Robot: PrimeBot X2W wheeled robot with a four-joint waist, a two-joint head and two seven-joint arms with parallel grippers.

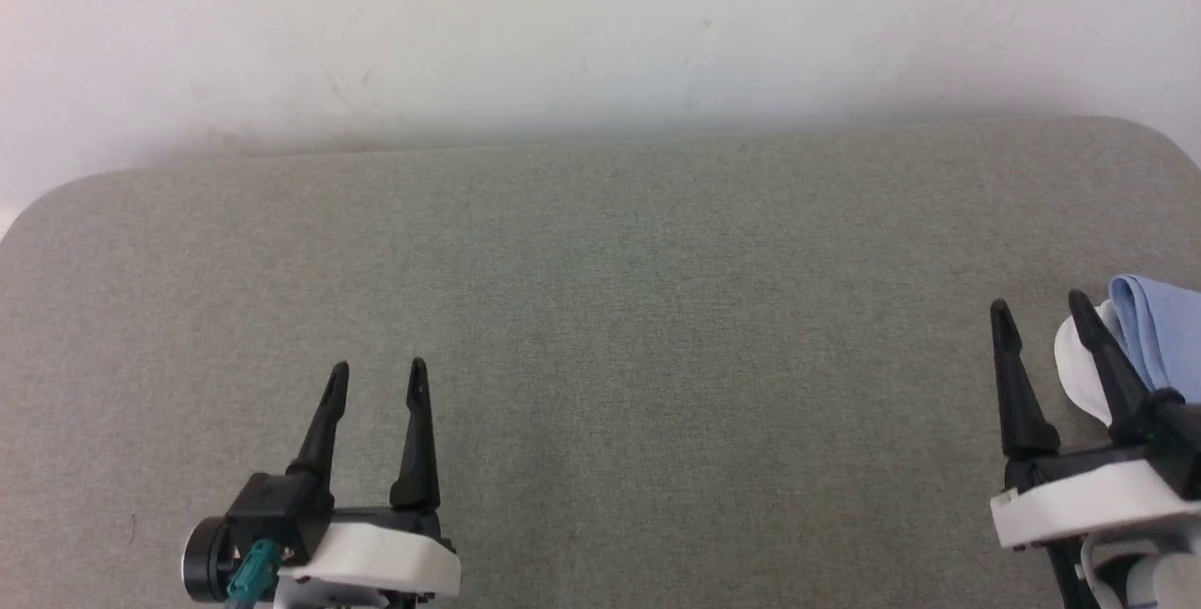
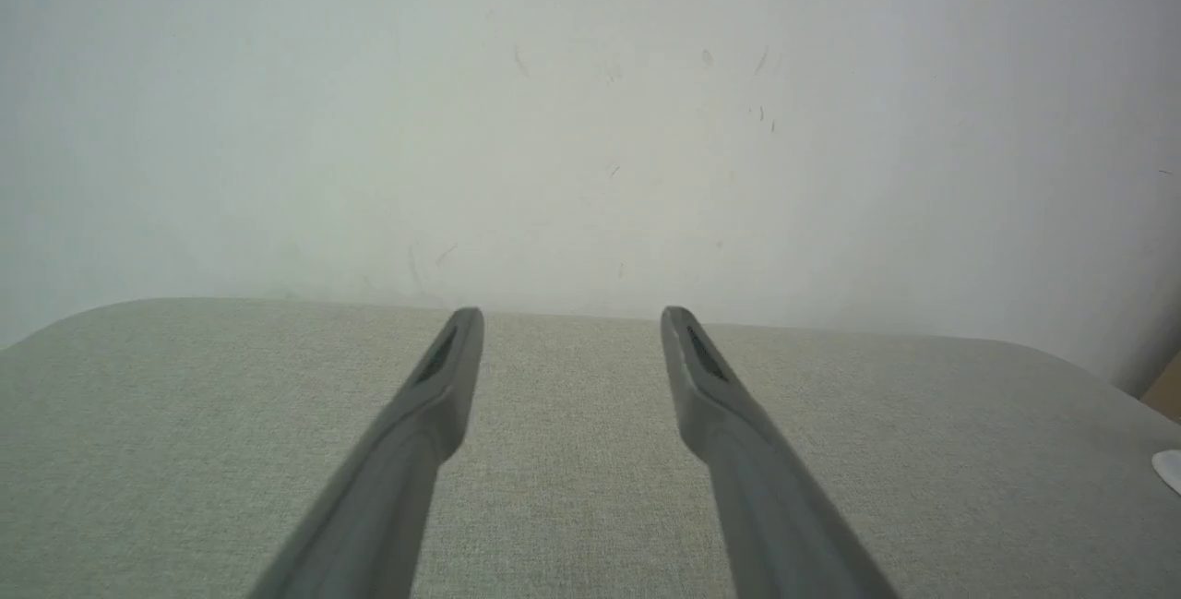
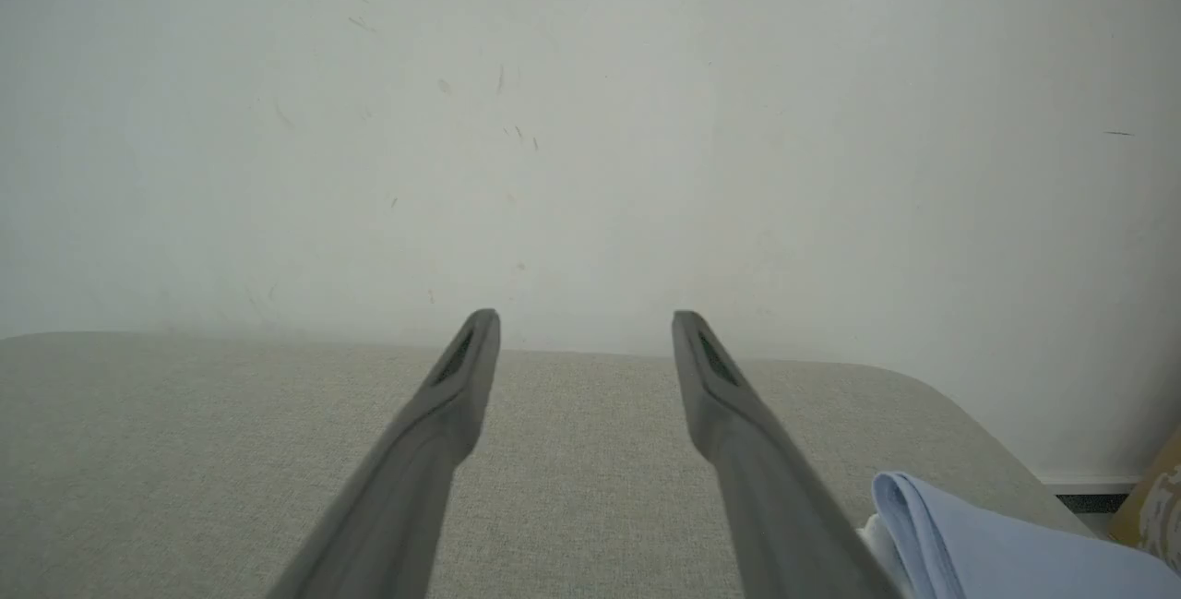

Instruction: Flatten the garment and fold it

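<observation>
Head view: garment (image 1: 1159, 332) just beside spread right gripper (image 1: 1040, 305), perhaps touching; left gripper (image 1: 377, 368) also spread.

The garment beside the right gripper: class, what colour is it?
The garment is light blue, with some white; clearest in the right wrist view.

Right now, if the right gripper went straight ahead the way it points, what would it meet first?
Path looks free for the right gripper over the table; probably the white wall first. The garment lies beside it.
</observation>
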